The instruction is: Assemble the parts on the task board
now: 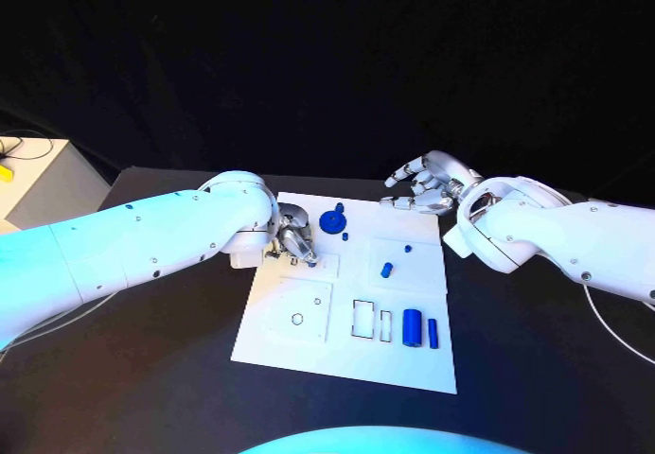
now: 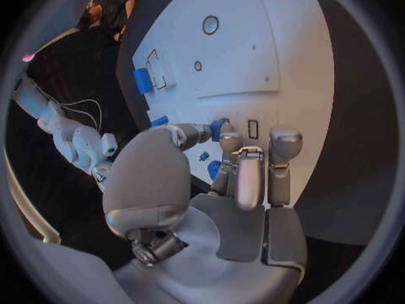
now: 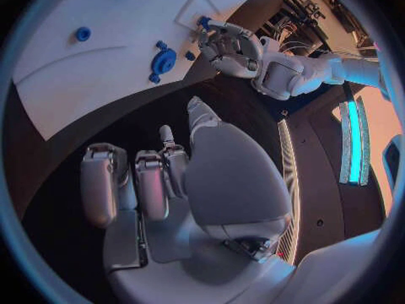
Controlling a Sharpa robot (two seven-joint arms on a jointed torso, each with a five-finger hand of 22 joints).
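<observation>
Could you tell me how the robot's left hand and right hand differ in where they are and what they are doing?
The left hand is over the task board, its fingers reaching down among small blue parts; whether it holds one is unclear. The right hand hangs off the board, beyond its far right corner, over the black table. The right hand's fingers are apart and hold nothing. Both are silver hands on white arms.

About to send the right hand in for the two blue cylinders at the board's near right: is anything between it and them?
Nothing visible blocks it. The right hand hovers past the task board's far edge holding nothing; the blue cylinders lie near the front right. Between them sit only two small blue parts, low on the board.
</observation>
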